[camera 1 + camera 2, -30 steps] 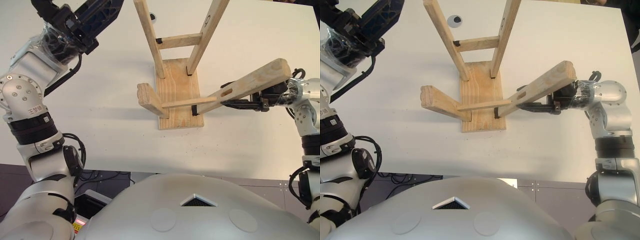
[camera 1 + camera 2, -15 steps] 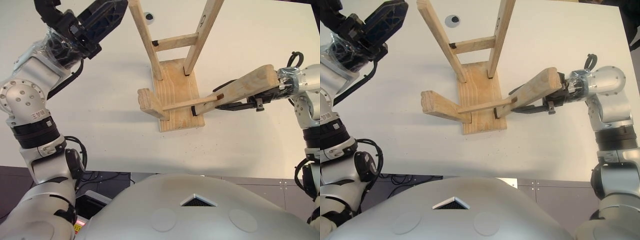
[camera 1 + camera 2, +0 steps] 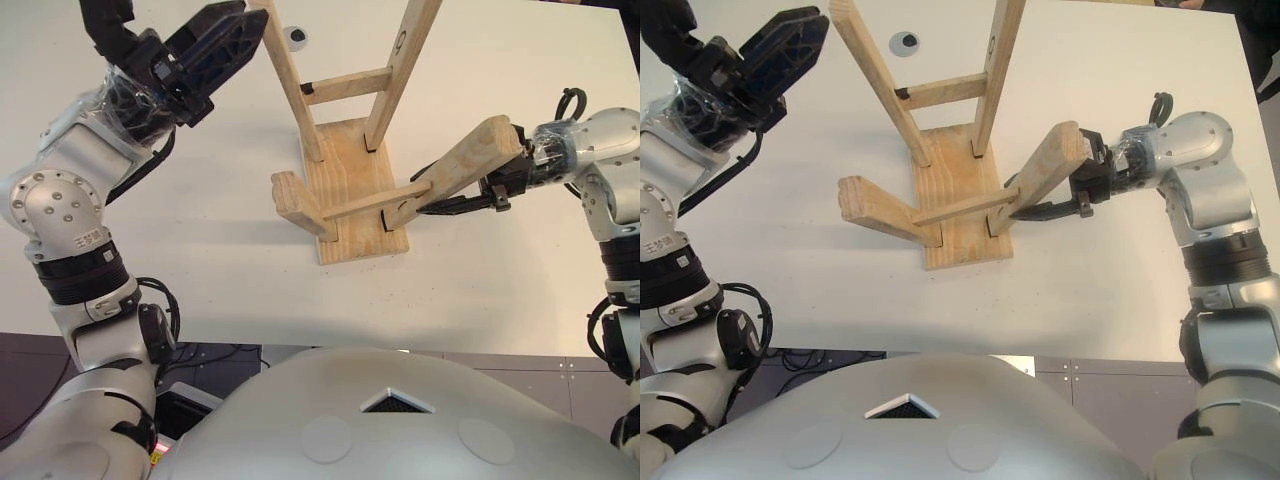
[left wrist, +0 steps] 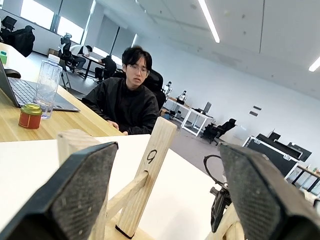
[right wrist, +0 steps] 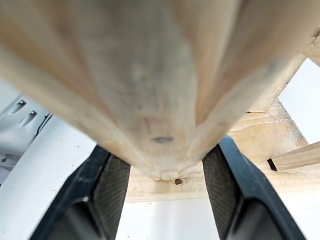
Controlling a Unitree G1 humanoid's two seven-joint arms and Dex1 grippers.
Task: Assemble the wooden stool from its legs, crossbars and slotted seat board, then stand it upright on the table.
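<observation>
Right end effector (image 3: 445, 190) clamps a pale, square-cut wooden leg (image 3: 470, 155) at 3 o'clock of the slotted seat board (image 3: 350, 165), flat on the bench (image 3: 480, 270). The leg leans, long axis running from the board toward 2 o'clock. Left end effector (image 3: 225, 45) gapes wide at 10 o'clock, beside an upright leg (image 3: 288, 80).

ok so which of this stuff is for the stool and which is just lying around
For the stool: seat board, upright legs, leaning leg, gripped leg in right gripper, crossbars.
Lying around: white disc with a black spot, laptop, bottle, tin.
</observation>
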